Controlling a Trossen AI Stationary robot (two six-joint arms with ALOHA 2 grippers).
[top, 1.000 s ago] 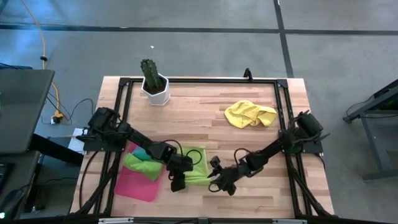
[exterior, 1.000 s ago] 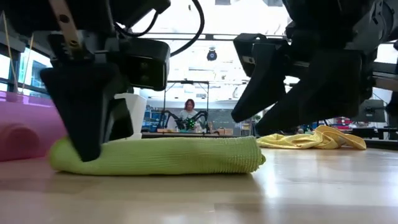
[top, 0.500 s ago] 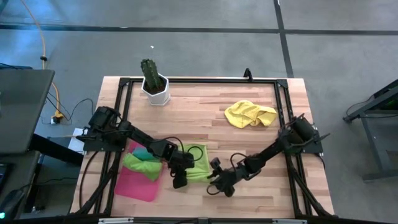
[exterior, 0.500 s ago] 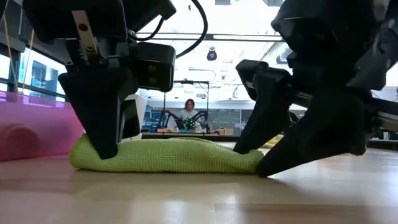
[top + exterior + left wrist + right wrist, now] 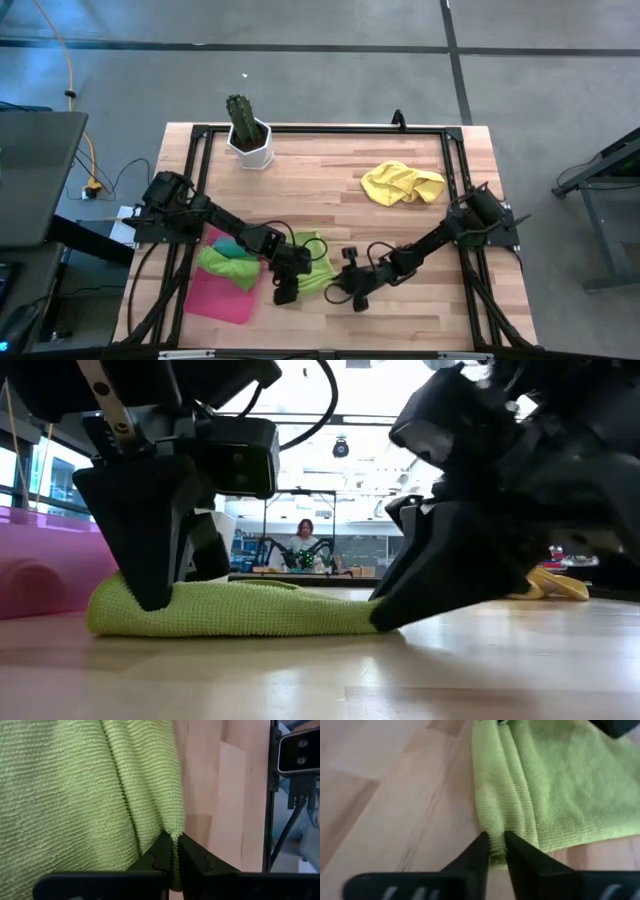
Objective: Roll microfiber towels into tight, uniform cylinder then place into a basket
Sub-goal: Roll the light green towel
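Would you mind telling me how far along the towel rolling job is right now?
Done: a green towel lies in the shallow pink tray, teal beside it. In hand: left gripper and right gripper each pinch the lime green microfiber towel, not yet rolled. Left: the crumpled yellow towel.

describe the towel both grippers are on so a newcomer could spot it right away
On the wooden table, look at the near edge, just right of the pink basket. The lime towel lies flat there, with the left gripper and right gripper each pinching an end of its near edge. It is the only towel held; the yellow towel lies crumpled far off.
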